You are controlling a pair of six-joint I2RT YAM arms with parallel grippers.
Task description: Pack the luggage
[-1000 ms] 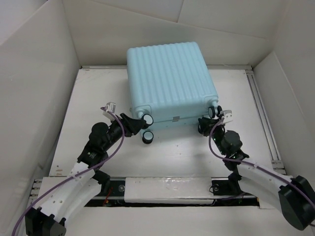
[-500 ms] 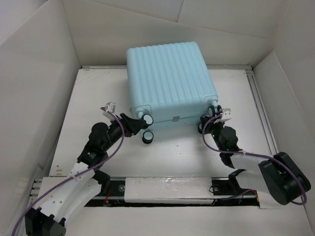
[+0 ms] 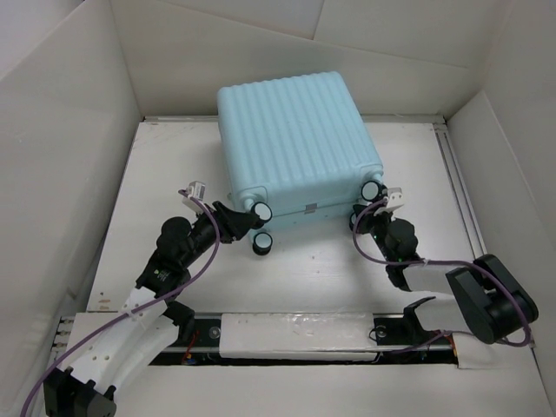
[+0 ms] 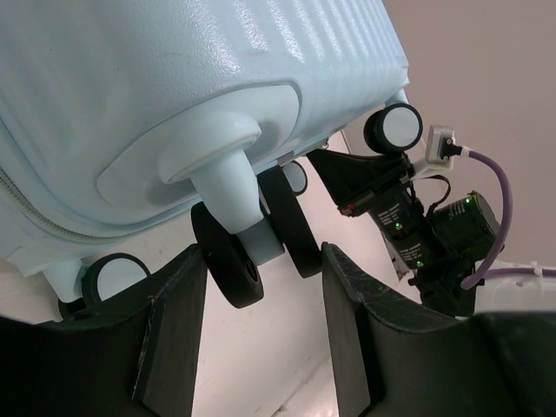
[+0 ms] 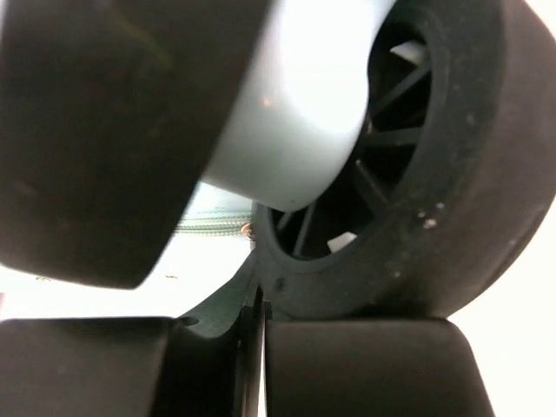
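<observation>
White table [image 3: 174,174], white walls around. Suitcase [image 3: 295,130] lies shut at far middle, wheels toward us. Our left claw [image 3: 243,217] grasps near-left wheel [image 4: 230,261]. Our right claw [image 5: 262,334] clenched, empty, against near-right wheel [image 5: 417,174]. We judge step: shifting closed case. Next: both arms together, slowly.

The luggage [image 3: 300,143] lay toward the back of the table [image 3: 165,191], wheeled end facing the near edge. The left gripper [image 3: 246,222] sat around the near-left wheel [image 4: 228,261], and the right gripper [image 3: 360,217] touched the near-right wheel [image 5: 417,174] from below.
</observation>
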